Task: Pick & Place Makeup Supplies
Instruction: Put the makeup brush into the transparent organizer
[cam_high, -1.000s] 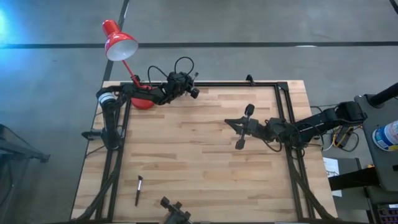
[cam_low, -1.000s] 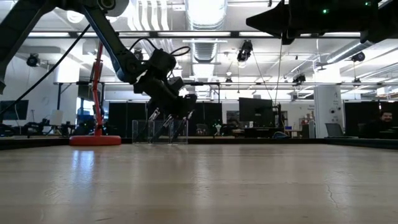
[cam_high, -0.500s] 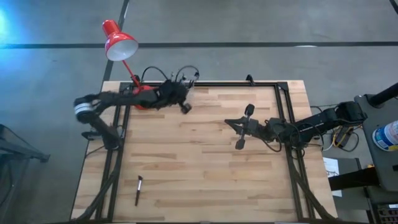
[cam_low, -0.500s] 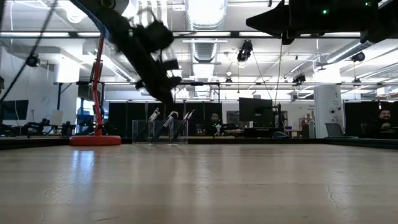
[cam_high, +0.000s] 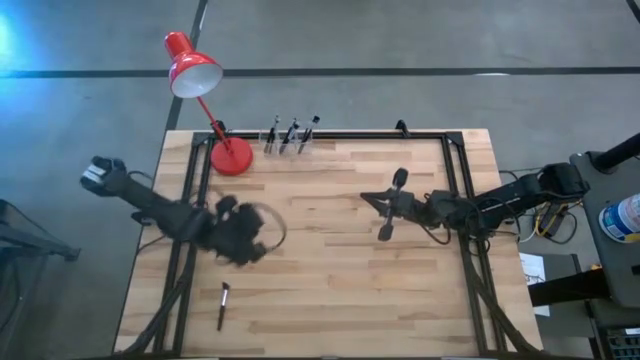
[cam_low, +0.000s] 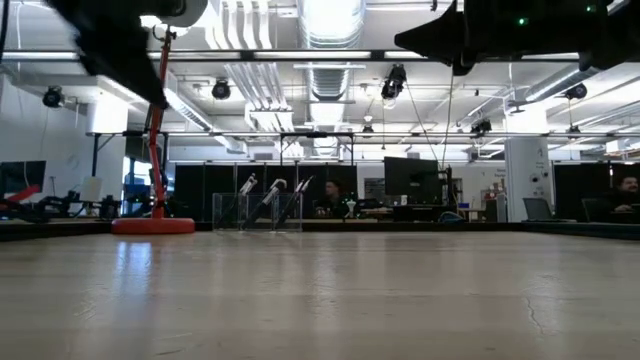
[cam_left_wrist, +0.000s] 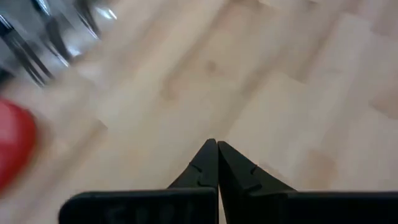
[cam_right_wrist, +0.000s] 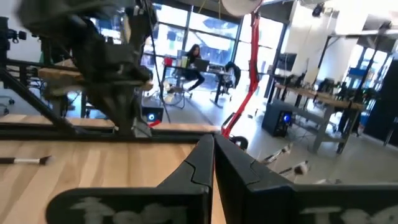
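One brush (cam_high: 223, 305) is lying flat on the table (cam_high: 330, 270), just past the left claw (cam_high: 240, 240) toward the near edge, not touching it. More brushes (cam_high: 290, 135) are standing tilted in a clear holder (cam_low: 258, 211) at the far edge, well away from that claw, next to the red lamp (cam_high: 195, 75). The left claw is hovering clenched and holding nothing, pretty smeared from above. The right claw (cam_high: 390, 205) is sitting pinched, empty, over mid-table.

Left gripper (cam_left_wrist: 217, 146) jaws closed, right gripper (cam_right_wrist: 213, 142) likewise
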